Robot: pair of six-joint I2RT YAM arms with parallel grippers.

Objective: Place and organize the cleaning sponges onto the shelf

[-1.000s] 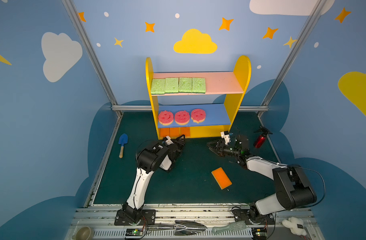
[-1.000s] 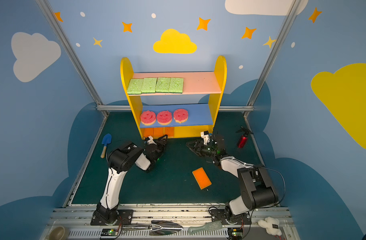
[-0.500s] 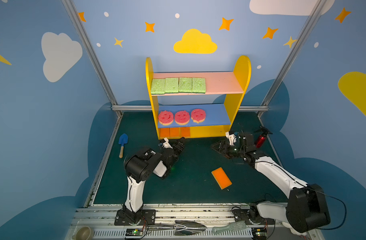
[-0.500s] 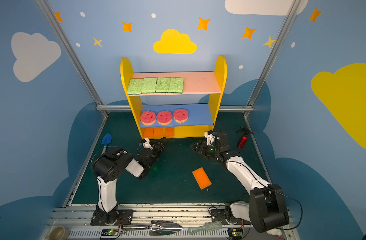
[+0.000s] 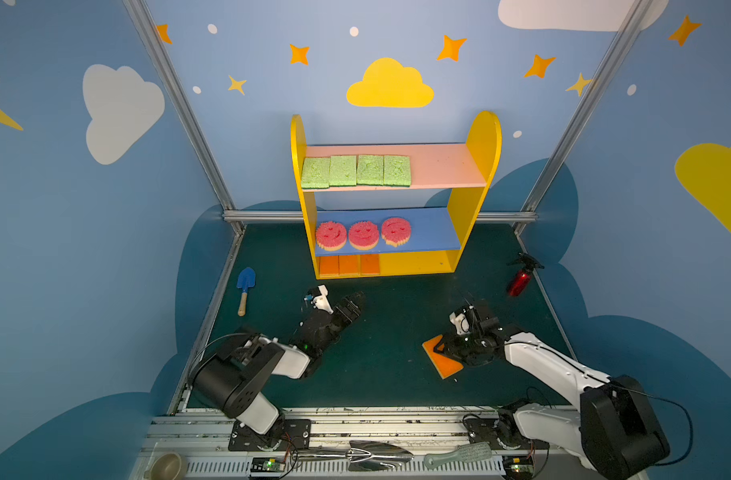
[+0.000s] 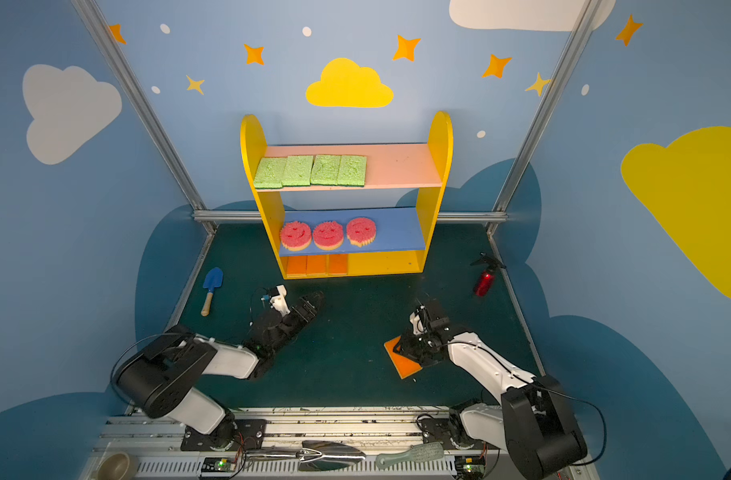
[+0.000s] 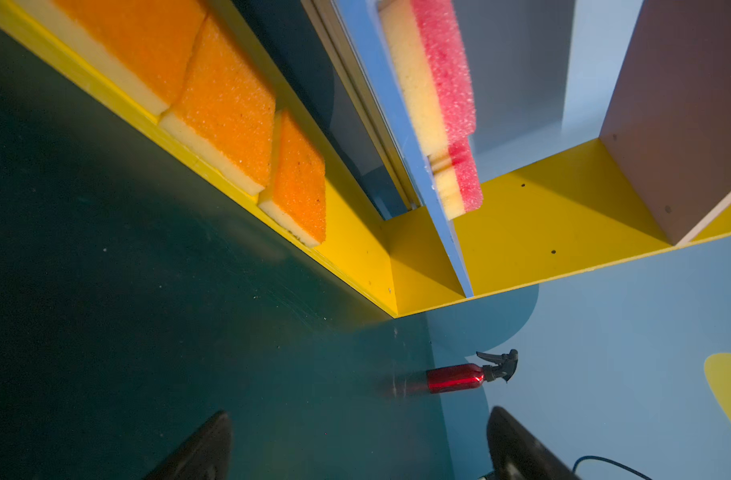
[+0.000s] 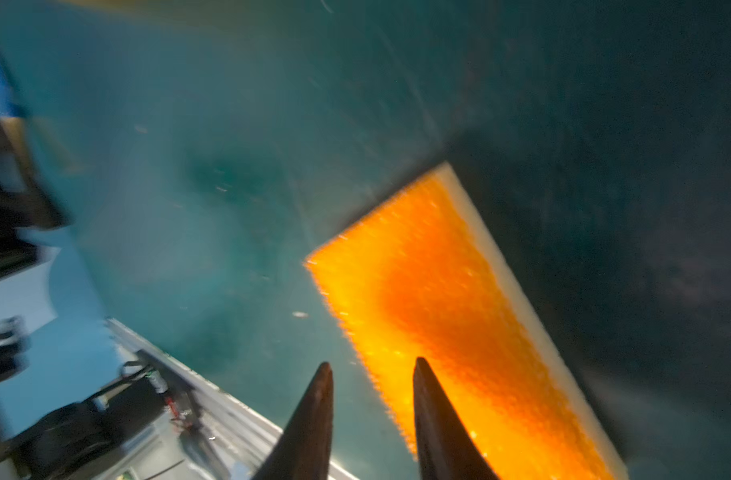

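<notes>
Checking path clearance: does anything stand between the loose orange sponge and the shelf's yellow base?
Nothing visible. Only bare mat lies between the orange sponge and the yellow base; the left tool and red spray bottle sit off to either side.

A blue toy shovel (image 5: 244,286) lies on the dark green mat (image 5: 397,316) near the left wall. A red spray bottle (image 5: 519,280) (black top) stands near the right wall. Down front lie a bowl (image 5: 167,467), a metal scoop (image 5: 376,453) and a brush (image 5: 459,455).

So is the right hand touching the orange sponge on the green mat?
Cannot tell. The blurry right wrist view shows the right hand over the orange sponge, but neither contact nor a gap plainly.
</notes>
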